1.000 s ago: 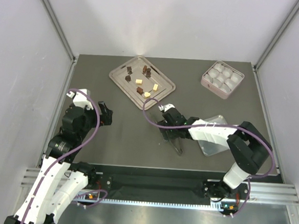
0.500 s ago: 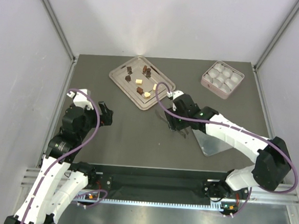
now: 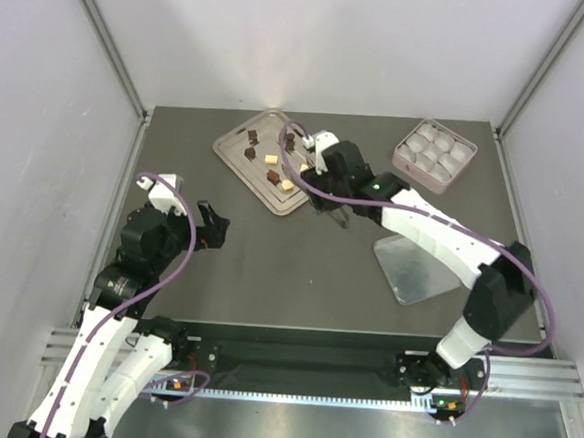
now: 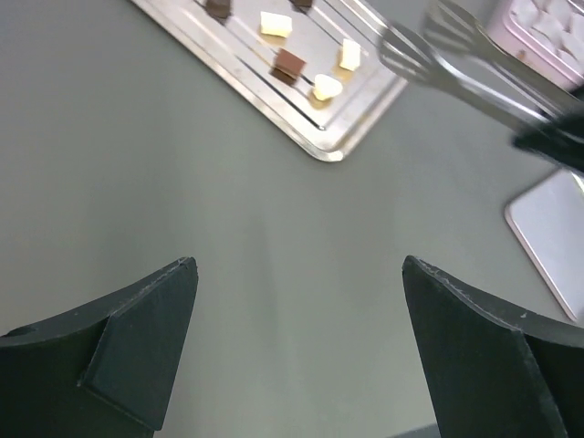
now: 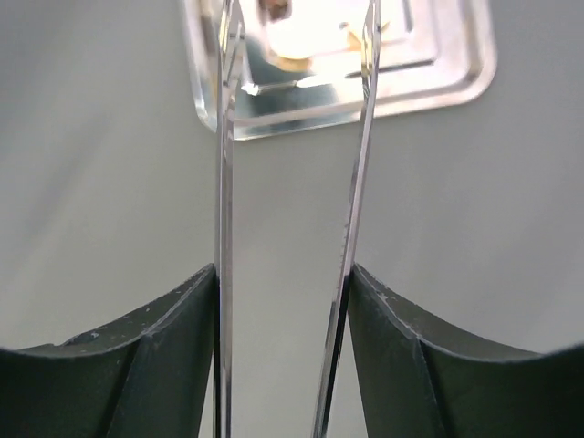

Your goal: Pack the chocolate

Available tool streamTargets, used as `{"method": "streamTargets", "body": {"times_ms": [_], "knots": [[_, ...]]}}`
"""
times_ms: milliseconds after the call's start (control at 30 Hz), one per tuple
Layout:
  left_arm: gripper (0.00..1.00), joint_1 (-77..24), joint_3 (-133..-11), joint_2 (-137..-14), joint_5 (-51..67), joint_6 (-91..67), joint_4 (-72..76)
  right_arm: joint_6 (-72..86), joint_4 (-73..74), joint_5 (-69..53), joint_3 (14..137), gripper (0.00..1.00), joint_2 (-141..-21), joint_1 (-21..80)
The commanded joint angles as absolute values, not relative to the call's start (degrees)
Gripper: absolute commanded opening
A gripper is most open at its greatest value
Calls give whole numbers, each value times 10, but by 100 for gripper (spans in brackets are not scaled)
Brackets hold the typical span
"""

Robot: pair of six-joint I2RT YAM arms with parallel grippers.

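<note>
— Bright, even light falls from above; a pale glow marks the back wall (image 3: 314,40), and shadows stay soft.
— The tray (image 5: 447,82) glares white in the right wrist view; the tongs (image 4: 411,57) blur in the left.

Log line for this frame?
right gripper: shut on tongs, tips over tray corner | left gripper: open, empty | chocolate: on tray

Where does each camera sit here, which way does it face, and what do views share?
Top external: above and behind the robot, looking down on the table; left arm and right arm show.
Left wrist: on the left arm, facing across the table toward the tray; its open left end effector frames the bottom.
Right wrist: looks along the tongs held by the right end effector to a tray corner.
Shared: both wrist views show tray and tongs.
</note>
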State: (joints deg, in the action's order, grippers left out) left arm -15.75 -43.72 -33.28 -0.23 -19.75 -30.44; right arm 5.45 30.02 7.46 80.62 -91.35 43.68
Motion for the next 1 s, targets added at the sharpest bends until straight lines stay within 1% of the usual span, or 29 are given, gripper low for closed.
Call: {"method": "streamTargets", "body": {"times_ms": [0,100,167,300,667,900,967], "knots": [[99,-158,-442,-339,41,-191,-272,4,250,120,890,55,-996,423],[99,-158,-442,-335,31,-190,-272,-15,236,131,924,55,-1048,410],[99,-158,-441,-334,24,-191,-273,-18,228,143,939,52,-1078,403],[99,-158,-442,-337,27,-191,-274,-25,222,153,954,50,-1109,389],[99,-158,-442,-337,28,-190,-273,-47,221,38,959,50,-1157,345],[99,-158,-442,-340,26,-189,-273,-54,224,4,962,50,-1192,333],[99,-158,-442,-340,25,-189,-273,-54,225,4,961,49,-1199,333]]}}
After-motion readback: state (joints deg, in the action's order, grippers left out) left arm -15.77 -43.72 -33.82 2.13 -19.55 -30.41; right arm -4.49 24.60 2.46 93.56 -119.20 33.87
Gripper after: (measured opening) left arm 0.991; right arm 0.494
